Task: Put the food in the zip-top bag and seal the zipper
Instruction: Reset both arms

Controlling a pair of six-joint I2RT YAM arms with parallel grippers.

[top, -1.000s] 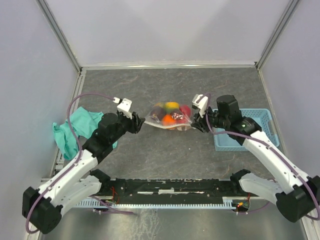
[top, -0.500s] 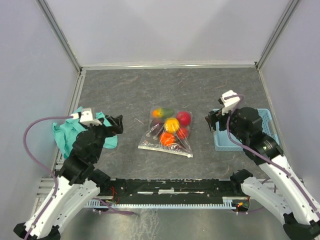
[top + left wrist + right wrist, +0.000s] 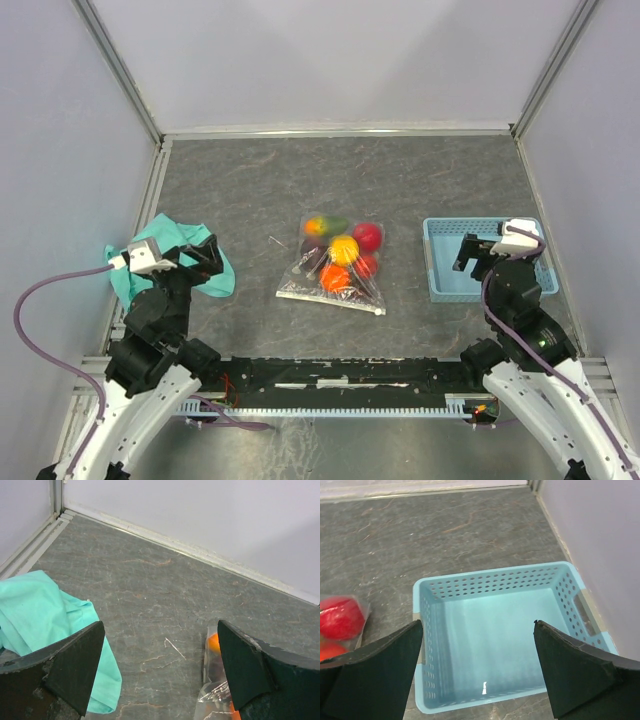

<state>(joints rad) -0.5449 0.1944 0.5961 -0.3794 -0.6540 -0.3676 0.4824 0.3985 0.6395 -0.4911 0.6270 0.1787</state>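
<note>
The zip-top bag point(image 3: 335, 268) lies flat in the middle of the table with the food point(image 3: 344, 249) inside it: red, orange, yellow and green-yellow pieces. Its whitish zipper point(image 3: 335, 301) runs along the near edge; I cannot tell whether it is pressed shut. My left gripper point(image 3: 205, 258) hangs open over the teal cloth, well left of the bag, and holds nothing. In the left wrist view the open left gripper point(image 3: 160, 625) frames bare table, with the bag's corner point(image 3: 212, 695) at the right finger. My right gripper point(image 3: 478, 255) is open and empty above the blue basket point(image 3: 490, 575).
A crumpled teal cloth point(image 3: 175, 235) lies at the left wall. The blue plastic basket point(image 3: 480, 222) stands at the right with nothing in it. Grey walls with metal rails enclose the table on three sides.
Both grippers have opened and let go of the bag, which now lies on the table. Both arms have moved apart sideways, left over the cloth, right over the basket.
</note>
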